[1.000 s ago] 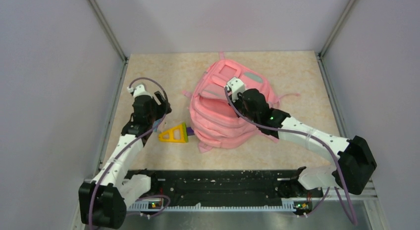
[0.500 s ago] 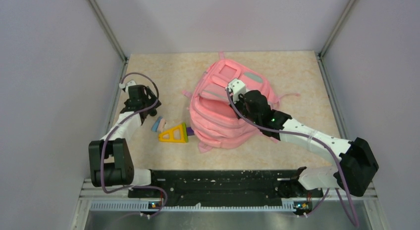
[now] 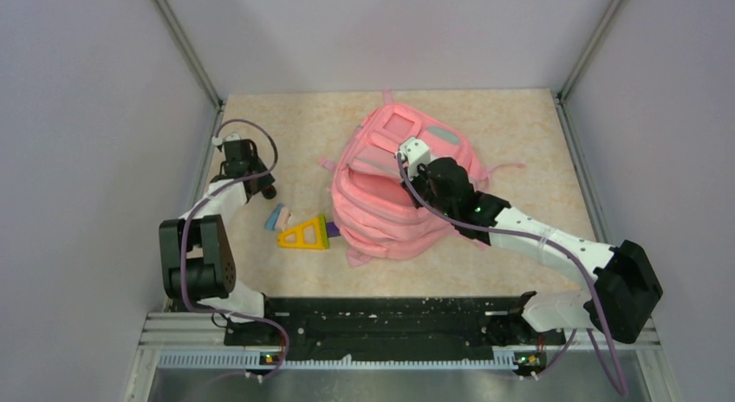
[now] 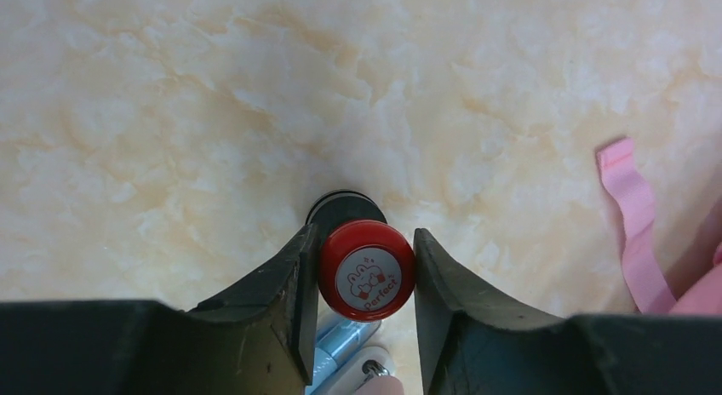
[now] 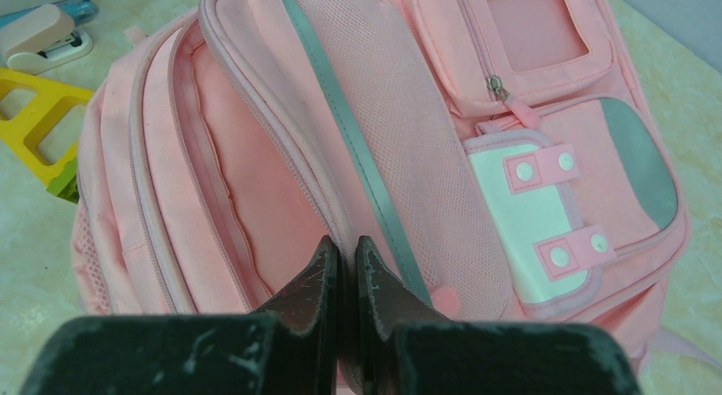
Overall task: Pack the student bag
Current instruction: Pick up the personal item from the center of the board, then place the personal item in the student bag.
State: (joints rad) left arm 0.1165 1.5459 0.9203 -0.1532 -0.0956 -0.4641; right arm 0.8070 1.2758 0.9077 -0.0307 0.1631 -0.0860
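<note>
Right hand (image 5: 346, 249) pressed together, its catch hidden.
Left hand (image 4: 364, 240) pinched stamp (image 4: 366, 277); student bag (image 5: 443, 157) pointed its top ahead-right of right hand.

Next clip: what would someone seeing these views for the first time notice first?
The large soft pink fabric backpack dominates, lying mid-table with its main compartment gaping and the right claw pinched on the opening's edge. Toward the table's left edge, the left claw grips a small red-capped round stamp standing on the marbled tabletop. A yellow plastic triangle ruler lies near the bag.
</note>
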